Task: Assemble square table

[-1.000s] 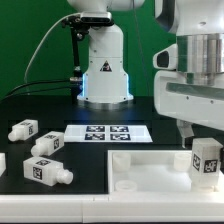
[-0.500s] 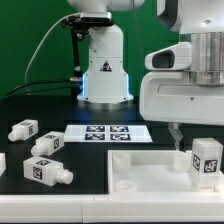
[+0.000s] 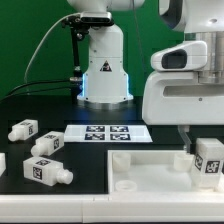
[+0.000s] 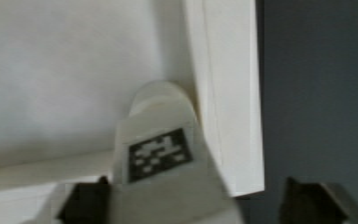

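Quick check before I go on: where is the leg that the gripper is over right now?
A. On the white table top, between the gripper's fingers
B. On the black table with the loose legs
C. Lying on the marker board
A: the exterior view shows the leg sitting on the table top at its end on the exterior view's right, and the wrist view shows the gripper straddling it.

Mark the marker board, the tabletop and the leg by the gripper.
marker board point(image 3: 108, 132): exterior view, middle of sheet.
tabletop point(image 3: 150, 160): exterior view, bare top surface.
leg point(image 4: 156, 154): wrist view, on its tag.
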